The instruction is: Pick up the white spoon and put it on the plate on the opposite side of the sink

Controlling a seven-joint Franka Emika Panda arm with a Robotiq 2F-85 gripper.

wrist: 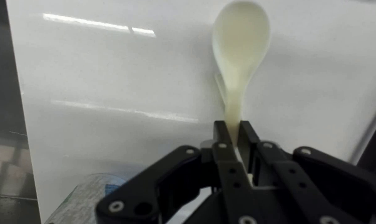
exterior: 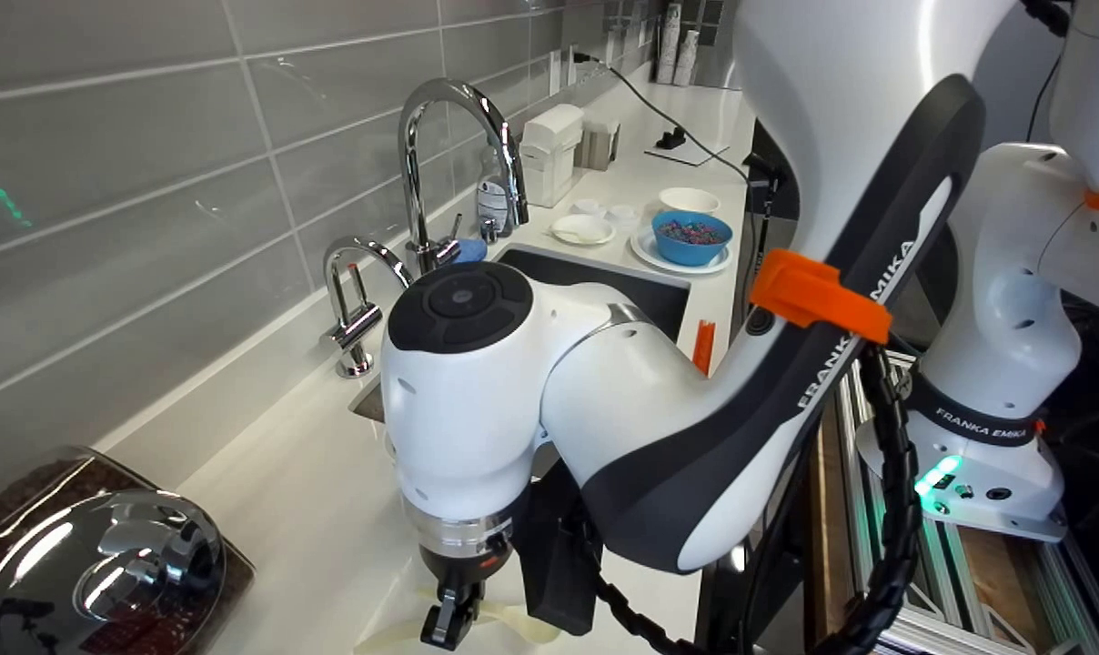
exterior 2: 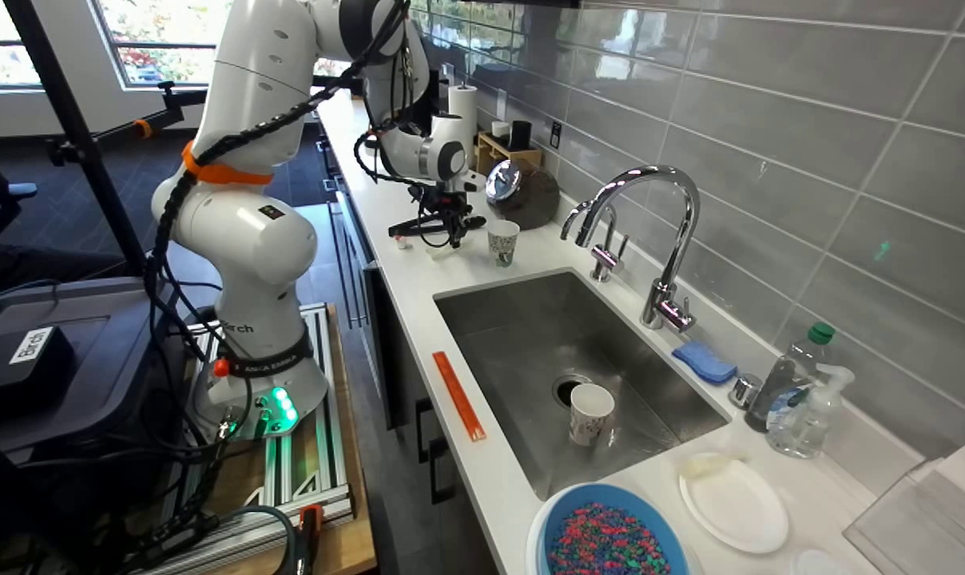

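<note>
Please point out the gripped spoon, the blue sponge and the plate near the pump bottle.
White spoon (wrist: 240, 46): wrist view, on its bowl.
Blue sponge (exterior 2: 704, 362): an exterior view, on its top.
Plate (exterior 2: 736, 509): an exterior view, on its middle.

"FRANKA EMIKA" is read on the forearm (exterior: 777, 402) and on the band (exterior: 984, 426) of the base (exterior: 986, 468), while "Birch" is read on the label (exterior 2: 31, 345) of the box (exterior 2: 19, 374) and, partly legible, on the shoulder (exterior 2: 263, 310).
</note>
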